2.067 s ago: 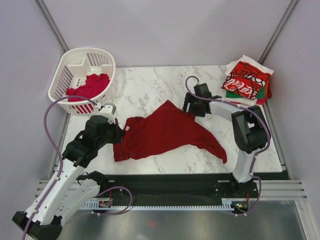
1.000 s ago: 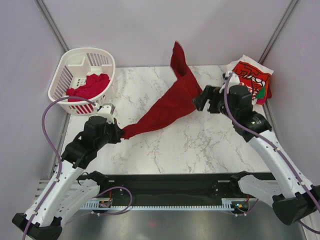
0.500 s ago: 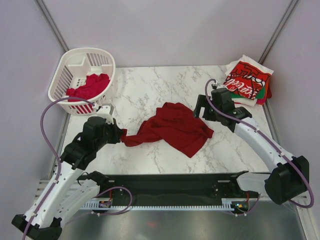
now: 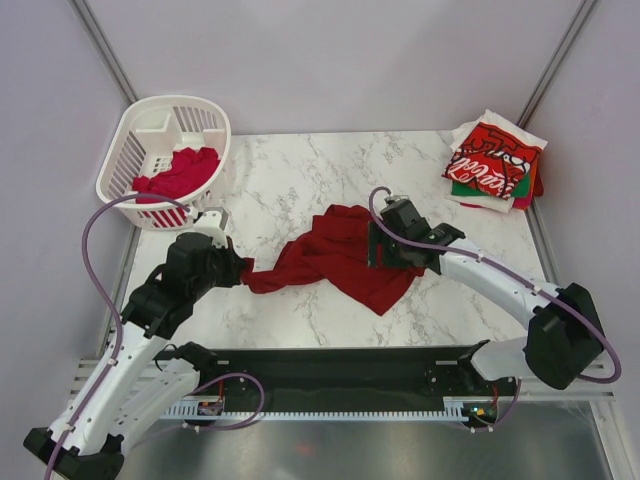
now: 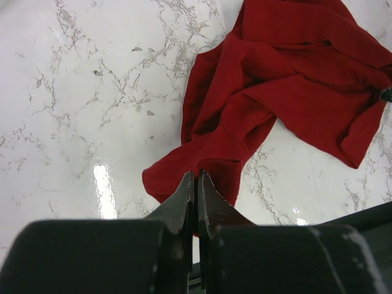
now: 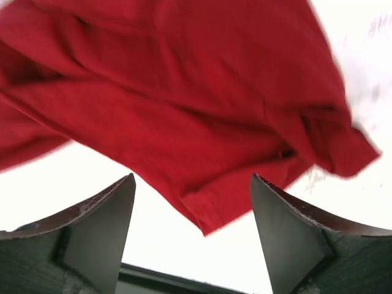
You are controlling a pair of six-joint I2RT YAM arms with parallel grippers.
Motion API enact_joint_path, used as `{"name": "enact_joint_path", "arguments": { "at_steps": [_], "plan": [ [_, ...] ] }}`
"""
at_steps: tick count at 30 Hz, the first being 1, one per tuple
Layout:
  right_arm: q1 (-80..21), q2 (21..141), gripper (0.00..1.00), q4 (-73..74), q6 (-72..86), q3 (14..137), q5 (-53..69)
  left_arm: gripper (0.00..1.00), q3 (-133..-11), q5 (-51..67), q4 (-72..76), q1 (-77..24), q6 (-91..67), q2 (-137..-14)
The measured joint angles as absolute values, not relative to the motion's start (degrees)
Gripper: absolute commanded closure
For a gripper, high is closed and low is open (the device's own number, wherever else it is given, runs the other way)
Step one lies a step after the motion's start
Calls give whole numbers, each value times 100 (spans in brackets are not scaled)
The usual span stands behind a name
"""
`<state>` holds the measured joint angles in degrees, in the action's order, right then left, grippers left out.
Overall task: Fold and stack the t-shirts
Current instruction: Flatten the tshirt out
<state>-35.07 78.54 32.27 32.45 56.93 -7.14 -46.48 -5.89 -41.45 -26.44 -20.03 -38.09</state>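
Note:
A plain dark red t-shirt (image 4: 340, 255) lies crumpled on the marble table (image 4: 300, 170), also in the left wrist view (image 5: 288, 92) and the right wrist view (image 6: 184, 92). My left gripper (image 4: 243, 270) is shut on its left corner (image 5: 196, 174). My right gripper (image 4: 378, 250) is open and empty just above the shirt's right part (image 6: 192, 184), a cloth corner between its fingers. A folded stack with a red Coca-Cola t-shirt (image 4: 493, 160) on top sits at the back right. Another red t-shirt (image 4: 180, 172) lies in the white basket (image 4: 165, 125).
The basket stands at the table's back left corner. The folded stack shows green and white layers (image 4: 470, 192) under the top shirt. The table's black front rail (image 4: 340, 362) runs below the crumpled shirt.
My right gripper flung the shirt up and let it drop crumpled on the table. It has since moved toward the front over the shirt's right part. My left gripper has kept its hold.

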Motion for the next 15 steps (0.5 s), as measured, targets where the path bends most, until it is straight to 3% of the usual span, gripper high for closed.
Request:
{"name": "enact_joint_path", "arguments": {
  "at_steps": [2,5,15],
  "plan": [
    [-3575,7802,31,3361,3371,5476,-718,98,-4648,-589,-4145,-2644,-2005,-3811],
    [-3730,7913,37,3524,3459,5293,-707,98,-4648,-589,-4145,-2644,-2005,-3817],
    [-4335,8768,41,3522,3562,5288,-683,98,-4648,-589,-4145,-2644,-2005,-3741]
  ]
}}
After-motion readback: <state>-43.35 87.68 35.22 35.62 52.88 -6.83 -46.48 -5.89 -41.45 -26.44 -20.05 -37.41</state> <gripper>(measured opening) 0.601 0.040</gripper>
